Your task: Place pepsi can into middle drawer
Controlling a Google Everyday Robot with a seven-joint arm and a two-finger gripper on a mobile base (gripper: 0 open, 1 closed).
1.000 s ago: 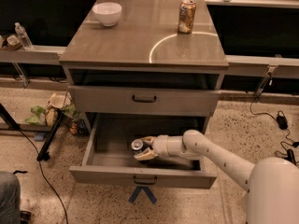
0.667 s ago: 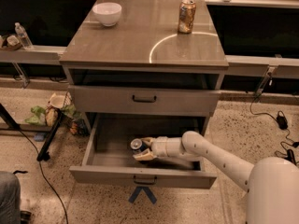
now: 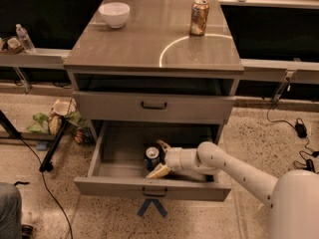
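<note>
The pepsi can (image 3: 151,158), dark blue with a silver top, stands upright on the floor of the pulled-out middle drawer (image 3: 119,185), near its middle. My gripper (image 3: 159,159) reaches into the drawer from the right. It is open, with one finger behind the can and one in front of it, the tips spread much wider than the can. The white arm (image 3: 234,171) crosses over the drawer's right side.
The shut upper drawer front (image 3: 153,106) is just above the arm. On the cabinet top stand a gold-brown can (image 3: 199,17) and a white bowl (image 3: 114,14). Bags and a black stand leg (image 3: 55,138) lie on the floor to the left, cables to the right.
The gripper's fingers have spread apart from the can. The can, held tilted before, now stands upright on the drawer floor. The arm has barely moved.
</note>
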